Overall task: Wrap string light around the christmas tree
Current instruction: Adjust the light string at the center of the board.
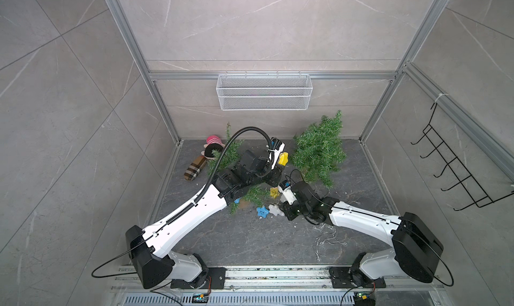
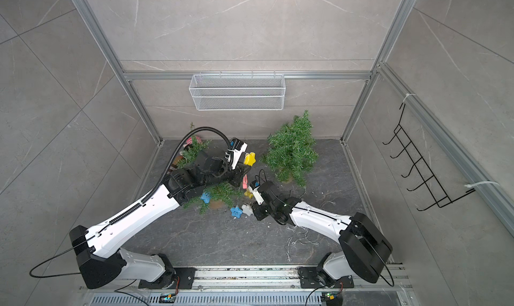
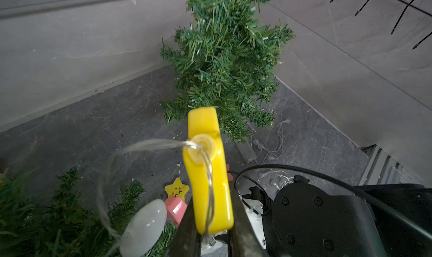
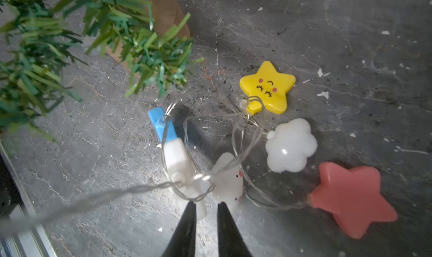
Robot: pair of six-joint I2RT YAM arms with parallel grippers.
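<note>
- Yellow star of string light is pinched in left jaws near the upright tree.
- Rest is tangled on counter; right jaws narrow, grip unclear.
- Wire judged limp; bulbs best gripped.

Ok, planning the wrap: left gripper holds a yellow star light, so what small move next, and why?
Probably carry the yellow star light in the left gripper forward to the upright tree: it stands just ahead, no lights visibly on it yet.

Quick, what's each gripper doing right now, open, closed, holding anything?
Left gripper: closed on the yellow star light.
Right gripper: jaws nearly together at a white light; whether it grips cannot be told.
</note>
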